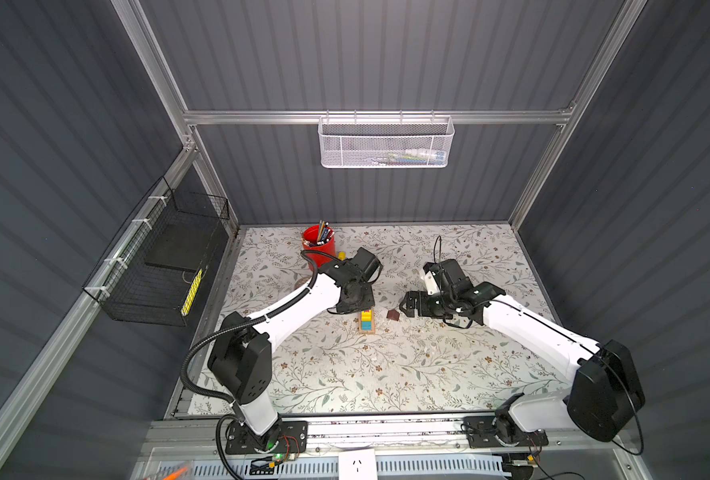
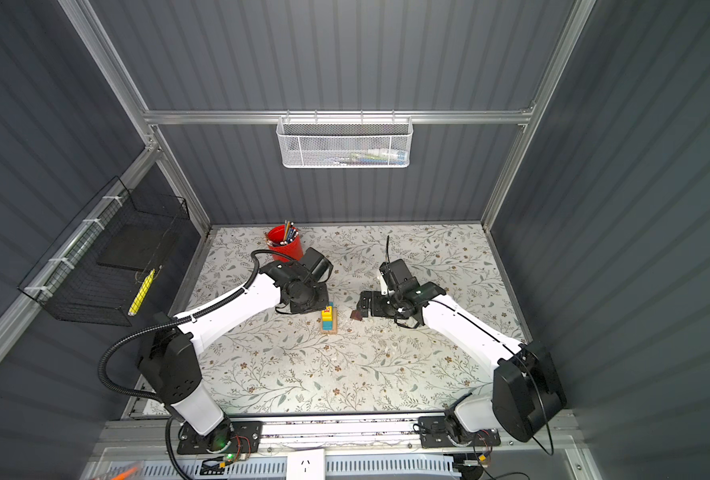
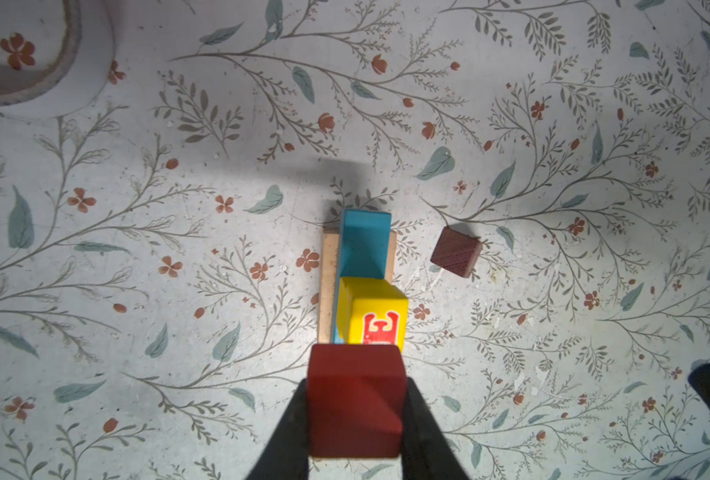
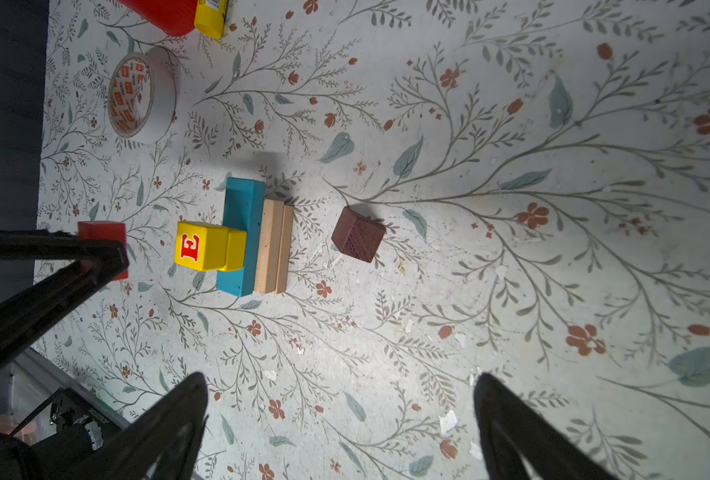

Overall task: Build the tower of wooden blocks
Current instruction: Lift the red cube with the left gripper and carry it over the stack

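Note:
The wood block tower (image 1: 366, 322) (image 2: 327, 320) stands mid-table. It has tan oblongs (image 4: 276, 245) at the bottom, a blue oblong (image 4: 241, 232) on them, and two yellow cubes (image 4: 203, 247) stacked on the blue one, the upper with a red letter. My left gripper (image 3: 356, 390) is shut on a red cube (image 3: 355, 399) and holds it over the stack. In the right wrist view a gap shows between the red cube (image 4: 104, 232) and the yellow cubes. A dark brown roof-shaped piece (image 3: 455, 251) (image 4: 357, 235) lies just right of the tower. My right gripper (image 4: 341, 378) (image 1: 407, 305) hovers open beside it, empty.
A red pen cup (image 1: 319, 245) stands at the back left with a yellow marker (image 4: 211, 16) against it. A tape roll (image 4: 141, 95) lies under the left arm. A white mesh basket (image 1: 386, 143) hangs on the back wall and a black wire basket (image 1: 166, 257) on the left wall.

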`<state>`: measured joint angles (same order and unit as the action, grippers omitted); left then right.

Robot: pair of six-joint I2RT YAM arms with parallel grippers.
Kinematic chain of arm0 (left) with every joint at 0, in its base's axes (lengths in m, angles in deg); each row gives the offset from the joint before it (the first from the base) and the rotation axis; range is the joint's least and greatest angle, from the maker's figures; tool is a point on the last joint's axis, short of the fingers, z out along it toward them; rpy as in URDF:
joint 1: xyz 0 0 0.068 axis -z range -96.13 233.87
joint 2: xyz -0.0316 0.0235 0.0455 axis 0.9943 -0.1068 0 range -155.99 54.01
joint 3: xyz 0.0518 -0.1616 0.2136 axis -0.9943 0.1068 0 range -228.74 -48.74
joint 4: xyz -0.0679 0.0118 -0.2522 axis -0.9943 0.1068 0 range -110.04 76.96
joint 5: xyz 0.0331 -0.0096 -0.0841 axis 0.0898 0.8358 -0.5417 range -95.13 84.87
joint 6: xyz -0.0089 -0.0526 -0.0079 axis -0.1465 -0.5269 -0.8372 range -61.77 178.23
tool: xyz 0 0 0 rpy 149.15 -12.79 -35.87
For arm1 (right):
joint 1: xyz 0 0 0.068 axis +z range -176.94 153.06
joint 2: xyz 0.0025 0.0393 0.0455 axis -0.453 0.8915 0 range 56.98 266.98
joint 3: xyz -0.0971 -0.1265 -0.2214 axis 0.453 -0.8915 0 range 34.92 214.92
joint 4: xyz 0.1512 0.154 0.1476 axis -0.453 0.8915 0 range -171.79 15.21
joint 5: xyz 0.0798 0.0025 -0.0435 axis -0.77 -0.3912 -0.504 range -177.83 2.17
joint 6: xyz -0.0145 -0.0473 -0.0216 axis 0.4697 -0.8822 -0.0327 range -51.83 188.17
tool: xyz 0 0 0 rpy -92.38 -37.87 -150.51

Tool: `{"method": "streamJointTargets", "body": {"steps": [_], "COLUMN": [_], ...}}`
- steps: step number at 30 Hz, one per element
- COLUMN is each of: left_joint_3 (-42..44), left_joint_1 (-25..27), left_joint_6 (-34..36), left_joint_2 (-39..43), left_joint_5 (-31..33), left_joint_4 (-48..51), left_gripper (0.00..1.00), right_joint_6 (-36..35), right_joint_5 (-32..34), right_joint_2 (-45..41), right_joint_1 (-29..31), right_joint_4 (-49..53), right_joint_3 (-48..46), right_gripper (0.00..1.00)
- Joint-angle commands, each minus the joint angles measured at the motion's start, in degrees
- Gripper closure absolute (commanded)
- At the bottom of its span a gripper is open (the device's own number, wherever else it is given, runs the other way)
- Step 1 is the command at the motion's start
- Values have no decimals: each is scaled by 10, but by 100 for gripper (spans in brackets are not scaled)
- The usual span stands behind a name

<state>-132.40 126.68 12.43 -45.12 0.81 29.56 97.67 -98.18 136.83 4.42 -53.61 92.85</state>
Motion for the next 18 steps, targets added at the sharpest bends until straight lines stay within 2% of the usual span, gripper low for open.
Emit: {"method": "streamJointTargets", "body": {"steps": [1,7,18], "left_joint_3": [-32,-50,-53], "left_joint_1": [10,18,20], "left_joint_6": [2,3,9], "left_joint_2": [-26,-61,-77], "left_joint_5": [9,39,46], "left_joint_4": [31,47,42], "left_gripper": [78,77,75], "right_joint_6": [3,3,6], "right_joint_5": [-8,-7,-9], "right_joint_2": [7,5,4], "right_joint_1": [-4,-9,-16], "right_joint_4": [-10,-12,-14], "right_joint_3": [-7,-18,-20], "right_gripper": [1,1,1]}}
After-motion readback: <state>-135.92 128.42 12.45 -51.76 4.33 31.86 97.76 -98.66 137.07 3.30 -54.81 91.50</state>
